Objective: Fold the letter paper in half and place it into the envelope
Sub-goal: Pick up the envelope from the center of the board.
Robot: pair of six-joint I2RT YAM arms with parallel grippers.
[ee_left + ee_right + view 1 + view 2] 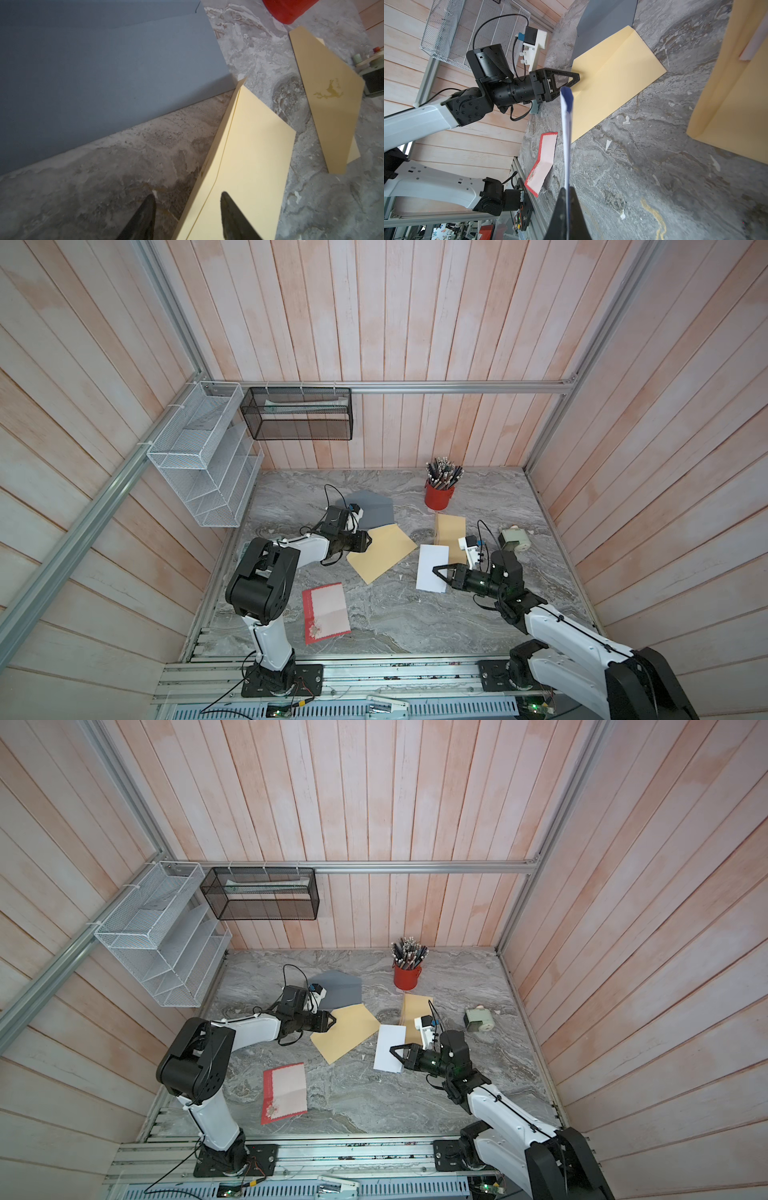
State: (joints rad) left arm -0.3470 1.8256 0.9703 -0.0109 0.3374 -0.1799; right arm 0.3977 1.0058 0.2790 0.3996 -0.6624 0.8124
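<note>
A grey marbled counter (395, 622) holds an open pink card with a red border (326, 612) nearest the robot. Beyond it, the right gripper (437, 571) has its fingers (560, 212) pinched on the folded white letter paper (431, 562), which is just beside the yellow envelope (384, 558) and outside it. The left gripper (368, 540) sits at that envelope's corner, its fingers (230, 209) partly spread astride the flap edge. Farther back lie a tan envelope (451, 529), a grey-blue envelope (376, 510) and a red pencil cup (439, 497).
</note>
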